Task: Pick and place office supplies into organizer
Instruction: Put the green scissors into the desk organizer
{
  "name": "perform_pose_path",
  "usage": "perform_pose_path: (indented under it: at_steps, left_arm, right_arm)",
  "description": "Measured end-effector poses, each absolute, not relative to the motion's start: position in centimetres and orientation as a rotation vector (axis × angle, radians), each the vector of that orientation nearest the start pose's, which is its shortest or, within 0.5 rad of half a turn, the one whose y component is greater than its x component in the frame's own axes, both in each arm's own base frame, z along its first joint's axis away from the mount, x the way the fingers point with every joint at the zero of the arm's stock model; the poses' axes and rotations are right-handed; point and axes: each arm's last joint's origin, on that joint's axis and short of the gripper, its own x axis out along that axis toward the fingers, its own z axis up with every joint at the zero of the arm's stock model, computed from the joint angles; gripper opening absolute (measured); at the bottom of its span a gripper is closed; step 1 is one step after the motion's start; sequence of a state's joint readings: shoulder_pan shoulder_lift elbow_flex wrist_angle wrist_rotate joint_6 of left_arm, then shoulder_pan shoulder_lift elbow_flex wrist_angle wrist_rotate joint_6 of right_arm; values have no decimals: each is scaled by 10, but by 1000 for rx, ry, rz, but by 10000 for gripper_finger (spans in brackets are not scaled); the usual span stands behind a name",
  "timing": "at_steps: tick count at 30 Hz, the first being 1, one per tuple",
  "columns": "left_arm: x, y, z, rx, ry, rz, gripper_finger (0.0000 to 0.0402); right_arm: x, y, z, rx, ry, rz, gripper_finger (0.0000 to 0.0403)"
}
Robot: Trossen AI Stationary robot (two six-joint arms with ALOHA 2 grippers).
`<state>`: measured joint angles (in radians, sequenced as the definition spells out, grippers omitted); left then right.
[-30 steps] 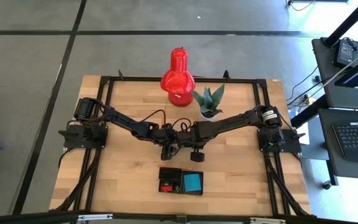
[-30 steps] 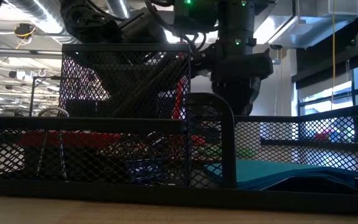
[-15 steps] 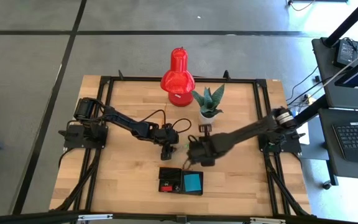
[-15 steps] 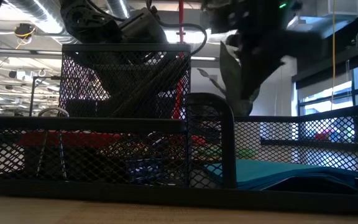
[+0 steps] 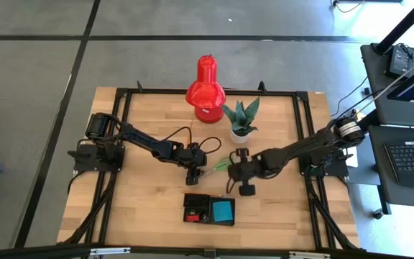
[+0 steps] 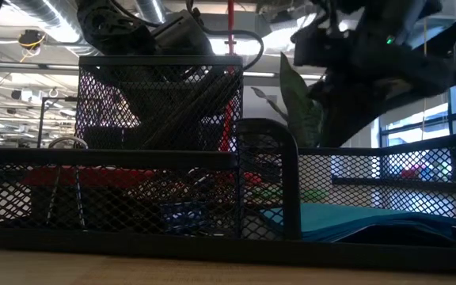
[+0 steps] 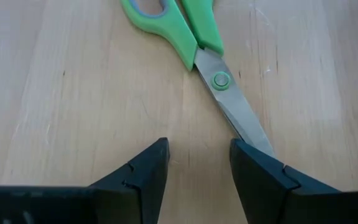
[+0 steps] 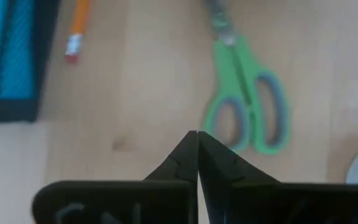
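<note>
Right arm now back beside green-handled scissors, blades closed, flat.

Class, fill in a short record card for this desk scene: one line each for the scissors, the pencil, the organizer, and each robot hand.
scissors: green-handled scissors flat on the table, closed
pencil: orange pencil on the table beside the organizer
organizer: black tray, blue pad inside
left hand: left hand open, blade tip at one finger
right hand: right hand shut, empty, above the scissors
</note>
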<state>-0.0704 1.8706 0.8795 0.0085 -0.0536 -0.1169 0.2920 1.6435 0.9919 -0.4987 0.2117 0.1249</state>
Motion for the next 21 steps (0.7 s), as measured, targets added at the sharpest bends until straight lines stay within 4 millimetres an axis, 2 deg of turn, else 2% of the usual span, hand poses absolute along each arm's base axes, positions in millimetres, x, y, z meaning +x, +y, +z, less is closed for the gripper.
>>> perform_pose_path:
  at_steps: [5, 8, 16, 21]
  left_arm:
    - [335, -22, 103, -47, 980, 42, 164]
    - [335, -22, 103, -47, 979, 42, 164]
    - [335, -22, 103, -47, 979, 42, 163]
    - [335, -22, 103, -48, 979, 42, 162]
  right_arm:
    - [299, 69, 175, -139, 1062, -30, 13]
    - [300, 63, 174, -143, 1067, -37, 31]
    - [302, 55, 174, -189, 1065, -25, 136]
    - [305, 55, 175, -217, 1037, -9, 180]
